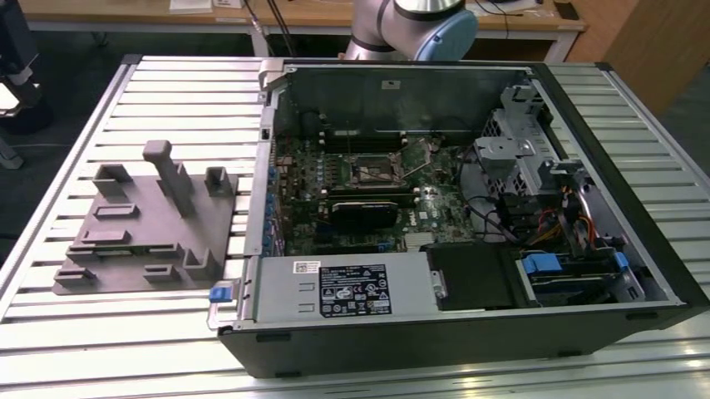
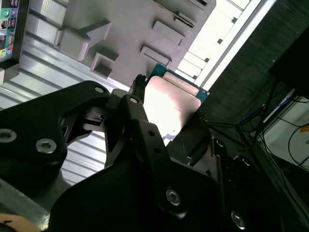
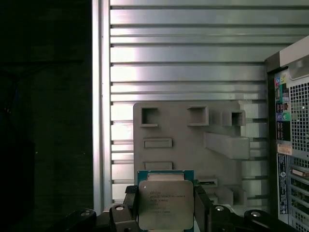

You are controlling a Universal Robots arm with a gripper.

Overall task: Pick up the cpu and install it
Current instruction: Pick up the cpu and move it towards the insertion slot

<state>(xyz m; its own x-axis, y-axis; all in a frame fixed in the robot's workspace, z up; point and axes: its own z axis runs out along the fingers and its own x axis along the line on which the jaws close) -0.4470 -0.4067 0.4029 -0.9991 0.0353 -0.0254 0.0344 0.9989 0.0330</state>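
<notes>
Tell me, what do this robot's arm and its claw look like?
The arm is a rounded silver-grey tube with a pale blue cap on its joint. The gripper is matte black, built from flat, angular hinged bars fastened with round silver screws, and it ends in two slim black fingers.

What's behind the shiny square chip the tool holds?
Behind the cpu, gripped by the tool, lies the grey fixture on the slatted table. The fixture's part behind the cpu is covered.

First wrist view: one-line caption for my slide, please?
The gripper holds the cpu by two opposite edges over the grey fixture on the slatted table.
</notes>
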